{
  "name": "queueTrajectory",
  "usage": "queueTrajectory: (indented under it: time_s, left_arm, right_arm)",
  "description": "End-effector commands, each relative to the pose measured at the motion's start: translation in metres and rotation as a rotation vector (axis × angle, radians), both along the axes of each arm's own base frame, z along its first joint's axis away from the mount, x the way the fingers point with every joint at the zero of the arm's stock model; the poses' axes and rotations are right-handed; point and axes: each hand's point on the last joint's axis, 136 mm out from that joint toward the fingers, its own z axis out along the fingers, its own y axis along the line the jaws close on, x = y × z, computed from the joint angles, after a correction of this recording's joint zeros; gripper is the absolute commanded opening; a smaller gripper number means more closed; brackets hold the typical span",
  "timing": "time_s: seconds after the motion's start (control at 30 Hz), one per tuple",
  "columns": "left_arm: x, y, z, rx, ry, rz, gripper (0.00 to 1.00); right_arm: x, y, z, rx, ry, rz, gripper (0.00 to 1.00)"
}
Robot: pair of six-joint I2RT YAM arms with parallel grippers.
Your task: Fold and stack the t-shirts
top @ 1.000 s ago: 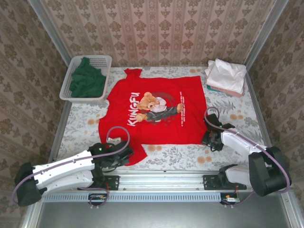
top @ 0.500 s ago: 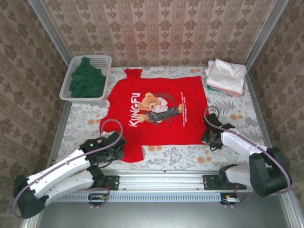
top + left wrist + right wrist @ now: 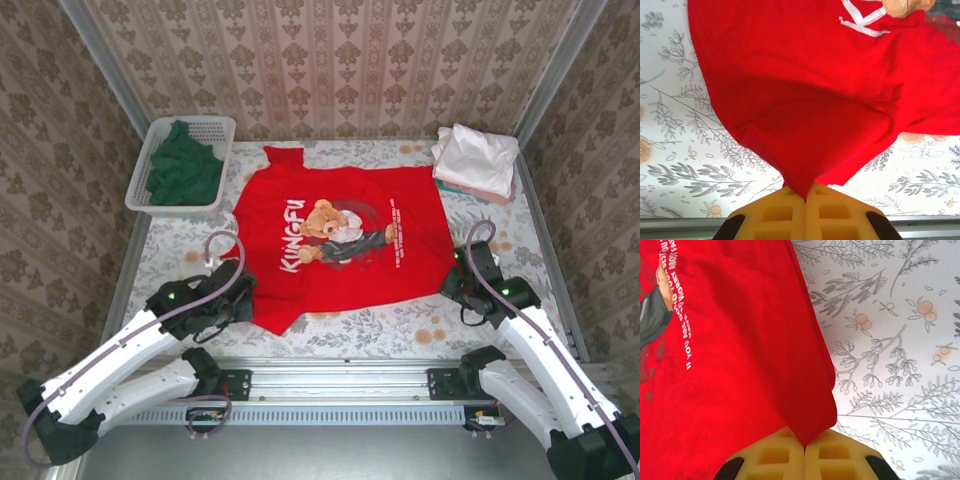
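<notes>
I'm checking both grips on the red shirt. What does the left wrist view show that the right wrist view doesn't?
Left wrist: the left hand shut on a bunched corner of the red t-shirt, large white lettering at the top. Right wrist: the right hand shut on the shirt's edge, small white print and the bear's grey clothes at left. Both: yellow pads pinching red cloth over the floral table cover.

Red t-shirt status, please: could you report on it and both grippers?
Left gripper shut on red t-shirt, near-left edge. Right gripper shut on its near-right corner. Basket far left, folded shirts far right.
</notes>
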Motion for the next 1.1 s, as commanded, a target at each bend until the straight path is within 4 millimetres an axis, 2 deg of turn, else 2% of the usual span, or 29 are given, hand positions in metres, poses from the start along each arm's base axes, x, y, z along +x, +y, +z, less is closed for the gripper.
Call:
queueTrajectory:
  time_s: [0.0,0.13,0.2,0.3,0.53,0.77,0.9,1.07]
  left_arm:
    - [0.012,0.014,0.026,0.084,-0.070,-0.021,0.00]
    - [0.055,0.008,0.050,0.101,-0.114,-0.024,0.00]
    - [0.081,-0.001,0.049,0.091,-0.105,-0.033,0.00]
    - [0.114,-0.004,0.039,0.084,-0.066,-0.017,0.00]
    - [0.178,-0.005,0.016,0.059,0.015,0.002,0.00]
    - [0.236,-0.022,0.007,0.066,0.075,-0.042,0.00]
    - [0.268,-0.026,0.007,0.085,0.103,-0.061,0.00]
    - [0.300,-0.023,0.001,0.120,0.136,-0.071,0.00]
  right_arm:
    - [-0.005,-0.011,0.013,-0.059,0.008,-0.016,0.00]
    - [0.024,-0.013,0.032,-0.113,-0.027,-0.015,0.00]
    - [0.043,-0.012,0.036,-0.119,-0.044,-0.014,0.00]
    - [0.070,-0.015,0.036,-0.137,-0.042,-0.022,0.00]
    - [0.126,-0.017,0.021,-0.140,0.007,-0.013,0.00]
    - [0.173,-0.021,-0.004,-0.153,0.062,-0.016,0.00]
    - [0.193,-0.017,-0.017,-0.146,0.098,0.008,0.00]
    - [0.206,-0.023,-0.016,-0.163,0.082,-0.001,0.00]
